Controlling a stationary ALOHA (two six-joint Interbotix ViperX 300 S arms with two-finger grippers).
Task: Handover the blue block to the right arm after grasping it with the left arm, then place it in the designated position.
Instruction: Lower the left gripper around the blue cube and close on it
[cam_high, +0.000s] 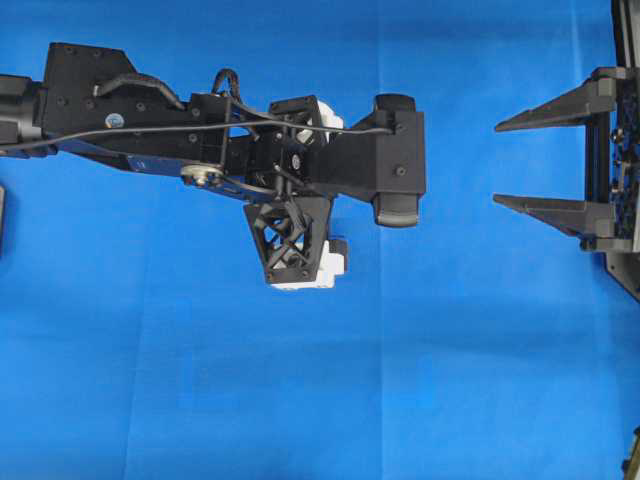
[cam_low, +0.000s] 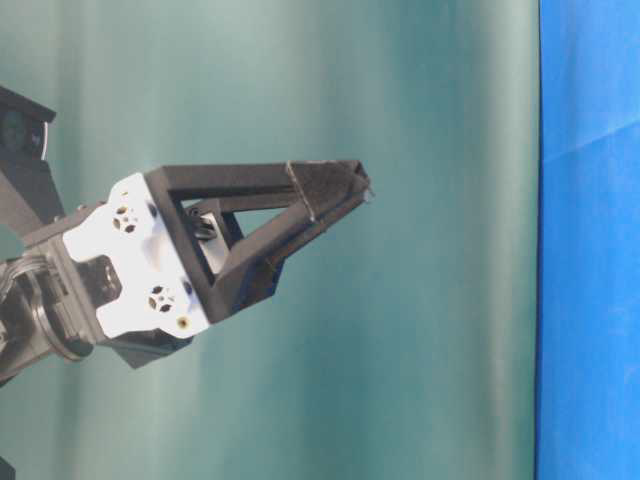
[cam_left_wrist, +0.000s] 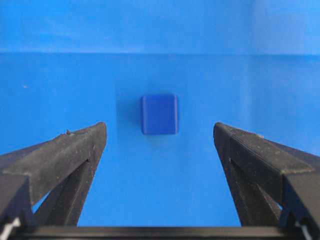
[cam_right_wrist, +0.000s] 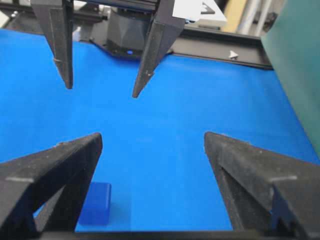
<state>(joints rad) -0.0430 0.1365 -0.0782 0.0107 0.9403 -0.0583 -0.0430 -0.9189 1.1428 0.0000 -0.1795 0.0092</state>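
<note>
Nothing is done yet; you are at the very start. The small dark-blue cube with rounded edges (cam_left_wrist: 159, 114) lies flat on the bright blue cloth (cam_high: 300, 400), untouched. In the left wrist view it sits centred between, and ahead of, the black fingers of the left gripper (cam_left_wrist: 160, 150), which stand spread wide with nothing between them. The all-black right gripper (cam_high: 497, 163) waits at the right edge of the overhead view, its pointed wedge fingers also wide apart and empty, well apart from the left arm. Overhead the cube is hidden beneath the left arm. Still ahead of you, I judge: the grasp, lift, handover and placing. No marked target shows anywhere.
</note>
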